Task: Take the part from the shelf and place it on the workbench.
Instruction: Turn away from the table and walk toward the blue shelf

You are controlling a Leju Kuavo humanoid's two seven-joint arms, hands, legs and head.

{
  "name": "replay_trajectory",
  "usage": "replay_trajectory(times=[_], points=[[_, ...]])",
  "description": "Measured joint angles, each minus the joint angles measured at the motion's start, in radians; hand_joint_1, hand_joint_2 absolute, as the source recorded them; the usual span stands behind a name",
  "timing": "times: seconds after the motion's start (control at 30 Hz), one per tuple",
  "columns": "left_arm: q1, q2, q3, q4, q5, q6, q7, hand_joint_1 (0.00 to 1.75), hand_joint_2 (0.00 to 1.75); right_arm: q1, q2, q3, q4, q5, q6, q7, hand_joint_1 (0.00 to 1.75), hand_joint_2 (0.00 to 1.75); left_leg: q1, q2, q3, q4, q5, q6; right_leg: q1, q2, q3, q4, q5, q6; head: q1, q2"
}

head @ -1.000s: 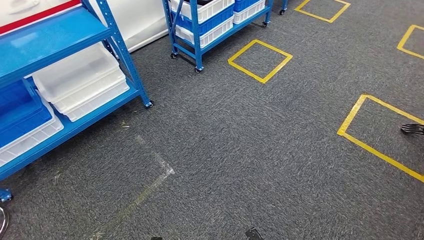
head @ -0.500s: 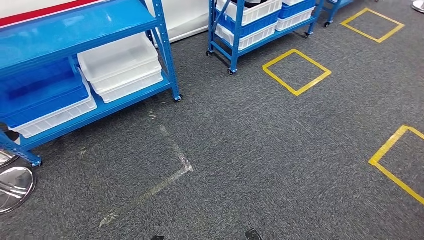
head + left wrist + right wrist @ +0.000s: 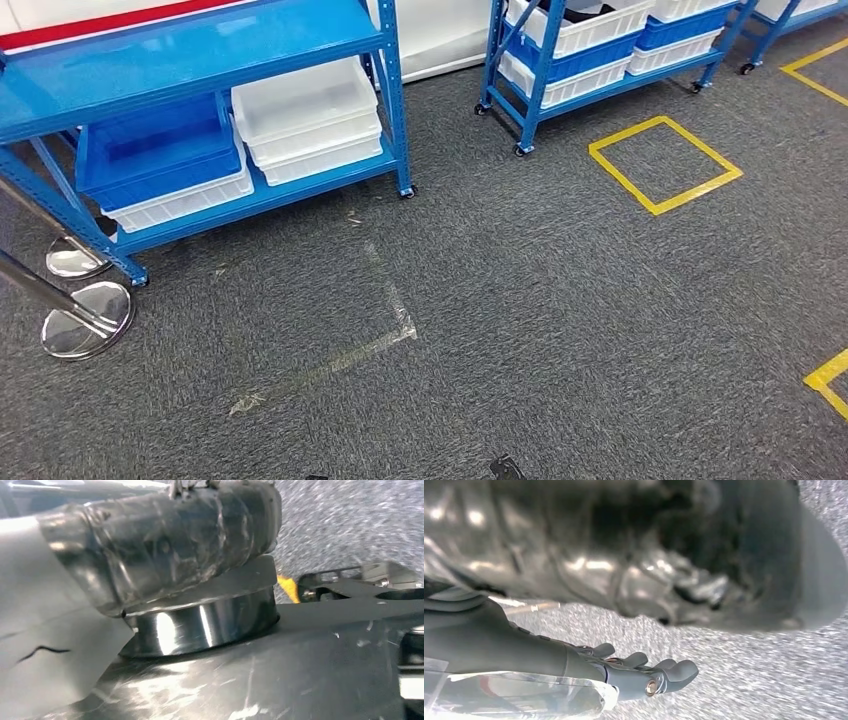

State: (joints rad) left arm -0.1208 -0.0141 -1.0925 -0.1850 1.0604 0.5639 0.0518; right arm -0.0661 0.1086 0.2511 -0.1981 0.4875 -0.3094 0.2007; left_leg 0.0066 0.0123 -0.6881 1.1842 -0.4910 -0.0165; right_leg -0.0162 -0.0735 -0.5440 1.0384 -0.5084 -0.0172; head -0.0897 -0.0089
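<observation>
My right hand (image 3: 624,672) hangs loose and holds nothing (the left I cannot tell), and the metal posts (image 3: 85,320) beside the shelf (image 3: 200,55) stand well away from me.

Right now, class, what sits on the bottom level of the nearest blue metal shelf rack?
On the blue metal shelf rack, the bottom level holds stacked white plastic bins beside a blue plastic bin sitting on another white bin. The upper board covers their rear parts, so any contents stay unseen.

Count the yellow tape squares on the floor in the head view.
3. A whole square right of centre; a cut-off square at the top right edge; a square corner at the lower right edge. Others may lie outside the picture.
</observation>
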Motion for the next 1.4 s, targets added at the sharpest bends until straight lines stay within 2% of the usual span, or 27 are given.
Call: replay_trajectory(times=[0.07, 0.1, 0.17, 0.2, 0.27, 0.33, 0.37, 0.4, 0.43, 0.47, 0.5, 0.57, 0.63, 0.67, 0.7, 0.77, 0.83, 0.9, 0.93, 0.97, 1.0, 1.07, 1.13, 1.23, 1.3, 1.37, 1.4], points=[[-0.001, 0.0, 0.0, 0.0, -0.001, 0.002, 0.0, 0.0, 0.0, -0.001, 0.0, 0.0, 0.0, 0.0, 0.0, 0.0, 0.0, 0.0, -0.01, 0.039, 0.065, -0.12, 0.039, 0.011, 0.005, -0.02, 0.007, 0.0, -0.008, 0.007, 0.001, 0.0], [-0.002, 0.0, 0.0, 0.0, -0.002, 0.004, -0.001, 0.0, 0.0, -0.001, 0.0, 0.001, 0.0, -0.001, 0.0, 0.0, 0.0, 0.0, -0.016, 0.05, 0.079, -0.149, 0.043, 0.016, 0.007, -0.029, 0.01, 0.0, -0.011, 0.012, 0.001, 0.0], [-0.002, 0.0, -0.001, 0.0, -0.004, 0.009, -0.001, 0.0, 0.0, -0.002, 0.001, 0.002, 0.0, -0.002, 0.0, 0.0, 0.0, 0.0, -0.02, 0.036, 0.08, -0.159, 0.042, 0.026, 0.009, -0.048, 0.016, -0.004, -0.014, 0.021, 0.002, 0.0], [0.0, 0.0, -0.001, 0.0, -0.005, 0.011, -0.001, 0.0, 0.0, -0.003, 0.001, 0.002, 0.0, -0.003, 0.0, 0.0, 0.0, 0.0, -0.018, 0.025, 0.083, -0.164, 0.044, 0.031, 0.007, -0.046, 0.018, -0.003, -0.017, 0.027, 0.002, 0.0], [0.001, -0.001, -0.001, 0.0, -0.006, 0.014, -0.001, 0.0, 0.0, -0.006, 0.001, 0.003, -0.001, -0.004, 0.0, 0.0, 0.0, 0.0, -0.012, 0.003, 0.091, -0.177, 0.049, 0.041, 0.004, -0.002, 0.007, 0.031, -0.043, 0.035, 0.005, 0.0], [-0.002, -0.001, -0.003, 0.0, -0.007, 0.014, -0.001, 0.0, 0.0, -0.006, 0.001, 0.004, -0.001, -0.005, 0.0, 0.0, 0.0, 0.0, -0.009, -0.019, 0.095, -0.182, 0.051, 0.049, 0.002, 0.051, -0.045, 0.138, -0.097, 0.038, 0.011, 0.0], [-0.004, -0.001, -0.003, 0.0, -0.007, 0.014, -0.001, 0.0, 0.0, -0.004, 0.001, 0.004, -0.001, -0.005, 0.0, 0.0, 0.0, 0.0, -0.009, -0.032, 0.095, -0.182, 0.051, 0.051, 0.003, 0.06, -0.078, 0.2, -0.121, 0.038, 0.013, 0.0], [-0.005, -0.002, -0.004, 0.0, -0.007, 0.014, -0.001, 0.0, 0.0, -0.001, 0.001, 0.005, -0.001, -0.005, 0.0, 0.0, 0.0, 0.0, -0.01, -0.046, 0.095, -0.181, 0.051, 0.053, 0.003, 0.064, -0.105, 0.245, -0.129, 0.038, 0.013, 0.0], [-0.004, -0.002, -0.005, 0.0, -0.008, 0.014, -0.002, 0.0, 0.0, 0.001, 0.001, 0.005, -0.001, -0.006, 0.0, 0.0, 0.0, 0.0, -0.009, -0.062, 0.096, -0.179, 0.05, 0.052, 0.002, 0.066, -0.117, 0.256, -0.118, 0.039, 0.013, 0.0], [-0.004, -0.002, -0.005, 0.0, -0.008, 0.014, -0.003, 0.0, 0.0, 0.001, 0.0, 0.005, -0.001, -0.006, 0.0, 0.0, 0.0, 0.0, -0.008, -0.077, 0.096, -0.177, 0.049, 0.051, 0.0, 0.07, -0.112, 0.229, -0.088, 0.04, 0.013, 0.0], [-0.003, -0.002, -0.006, 0.0, -0.008, 0.015, -0.005, 0.0, 0.0, 0.001, 0.0, 0.005, -0.001, -0.005, 0.0, 0.0, 0.0, 0.0, -0.007, -0.093, 0.096, -0.173, 0.047, 0.048, -0.003, 0.081, -0.092, 0.172, -0.047, 0.04, 0.013, 0.0], [-0.004, -0.002, -0.006, 0.0, -0.009, 0.017, -0.009, 0.0, 0.0, 0.0, 0.0, 0.006, 0.0, -0.004, 0.0, 0.0, 0.0, 0.0, -0.006, -0.119, 0.091, -0.16, 0.041, 0.039, -0.012, 0.13, -0.05, 0.06, 0.004, 0.042, 0.013, 0.0], [-0.005, -0.002, -0.007, 0.0, -0.009, 0.018, -0.011, 0.0, 0.0, 0.0, 0.0, 0.008, 0.0, -0.005, 0.0, 0.0, 0.0, 0.0, -0.005, -0.14, 0.083, -0.153, 0.039, 0.027, -0.012, 0.155, -0.036, 0.024, 0.008, 0.039, 0.014, 0.0], [-0.003, -0.001, -0.007, 0.0, -0.009, 0.018, -0.011, 0.0, 0.0, 0.0, 0.0, 0.01, 0.0, -0.005, 0.0, 0.001, 0.0, 0.0, -0.004, -0.151, 0.079, -0.152, 0.04, 0.021, -0.009, 0.145, -0.033, 0.021, 0.009, 0.034, 0.014, 0.0], [-0.001, -0.001, -0.007, 0.0, -0.009, 0.018, -0.011, 0.0, 0.0, 0.0, 0.0, 0.011, 0.0, -0.005, 0.0, 0.002, 0.0, 0.0, -0.001, -0.151, 0.076, -0.153, 0.041, 0.016, -0.008, 0.132, -0.03, 0.018, 0.011, 0.028, 0.014, 0.0], [0.002, -0.001, -0.007, 0.0, -0.008, 0.017, -0.011, 0.0, 0.0, -0.002, 0.0, 0.012, 0.0, -0.006, -0.001, 0.003, 0.0, 0.0, -0.003, -0.108, 0.06, -0.123, 0.024, 0.007, -0.008, 0.109, -0.021, 0.01, 0.015, 0.014, 0.009, 0.0], [0.0, 0.0, -0.007, 0.0, -0.007, 0.017, -0.012, 0.0, 0.0, -0.001, 0.0, 0.013, 0.0, -0.006, -0.001, 0.003, 0.0, 0.0, -0.005, -0.046, 0.009, -0.016, -0.03, 0.001, -0.004, 0.081, -0.016, 0.006, 0.014, 0.005, 0.004, 0.0], [-0.003, 0.0, -0.007, 0.0, -0.007, 0.017, -0.014, 0.0, 0.0, 0.002, 0.0, 0.013, 0.0, -0.008, -0.001, 0.003, 0.0, 0.0, -0.004, -0.025, -0.054, 0.106, -0.077, -0.003, 0.001, 0.047, -0.013, 0.006, 0.009, 0.0, 0.002, 0.0], [-0.003, 0.0, -0.007, 0.0, -0.007, 0.017, -0.016, 0.0, 0.0, 0.003, 0.0, 0.013, 0.0, -0.009, -0.001, 0.003, 0.0, 0.0, -0.003, -0.022, -0.066, 0.129, -0.077, -0.003, 0.002, 0.033, -0.012, 0.006, 0.007, -0.001, 0.002, 0.0], [-0.002, 0.0, -0.007, 0.0, -0.007, 0.016, -0.017, 0.0, 0.0, 0.002, -0.001, 0.014, 0.0, -0.009, -0.001, 0.003, 0.0, 0.0, -0.003, -0.019, -0.059, 0.116, -0.06, -0.002, 0.003, 0.019, -0.01, 0.006, 0.005, -0.002, 0.002, 0.0], [-0.001, 0.0, -0.007, 0.0, -0.007, 0.014, -0.018, 0.0, 0.0, 0.001, -0.001, 0.015, 0.0, -0.009, -0.001, 0.003, 0.0, 0.0, -0.004, -0.012, -0.031, 0.064, -0.028, 0.001, 0.004, 0.008, -0.006, 0.006, 0.001, -0.001, 0.002, 0.0], [-0.001, 0.0, -0.007, 0.0, -0.006, 0.009, -0.02, 0.0, 0.0, 0.0, -0.001, 0.017, 0.0, -0.01, -0.002, 0.003, 0.0, 0.0, -0.011, 0.03, 0.042, -0.074, 0.025, 0.012, 0.007, -0.014, 0.004, 0.006, -0.006, 0.003, 0.003, 0.0], [-0.002, 0.0, -0.007, 0.0, -0.006, 0.004, -0.023, 0.0, 0.0, -0.001, -0.001, 0.019, 0.0, -0.011, -0.001, 0.003, 0.0, 0.0, -0.021, 0.06, 0.079, -0.146, 0.039, 0.022, 0.011, -0.031, 0.011, 0.004, -0.012, 0.01, 0.004, 0.0], [0.0, 0.0, -0.007, 0.0, -0.005, 0.001, -0.025, 0.0, 0.0, -0.003, 0.0, 0.02, -0.001, -0.015, -0.001, 0.003, 0.0, 0.0, -0.023, 0.031, 0.083, -0.159, 0.042, 0.037, 0.012, -0.052, 0.019, -0.001, -0.017, 0.024, 0.003, 0.0], [0.001, -0.001, -0.007, 0.0, -0.005, 0.001, -0.025, 0.0, 0.0, -0.005, 0.0, 0.021, -0.001, -0.018, -0.003, 0.004, 0.0, 0.0, -0.017, 0.01, 0.092, -0.173, 0.047, 0.048, 0.009, -0.013, 0.009, 0.031, -0.043, 0.032, 0.006, 0.0], [-0.002, -0.001, -0.007, 0.0, -0.004, 0.0, -0.024, 0.0, 0.0, -0.004, 0.0, 0.022, -0.001, -0.021, -0.005, 0.004, 0.0, 0.0, -0.014, -0.013, 0.097, -0.177, 0.049, 0.057, 0.007, 0.046, -0.048, 0.151, -0.1, 0.035, 0.011, 0.0], [-0.003, -0.002, -0.007, 0.0, -0.003, -0.001, -0.023, 0.0, 0.0, -0.003, 0.0, 0.022, -0.001, -0.023, -0.006, 0.004, 0.0, 0.0, -0.014, -0.026, 0.097, -0.177, 0.049, 0.059, 0.006, 0.06, -0.086, 0.221, -0.125, 0.036, 0.012, 0.0]])
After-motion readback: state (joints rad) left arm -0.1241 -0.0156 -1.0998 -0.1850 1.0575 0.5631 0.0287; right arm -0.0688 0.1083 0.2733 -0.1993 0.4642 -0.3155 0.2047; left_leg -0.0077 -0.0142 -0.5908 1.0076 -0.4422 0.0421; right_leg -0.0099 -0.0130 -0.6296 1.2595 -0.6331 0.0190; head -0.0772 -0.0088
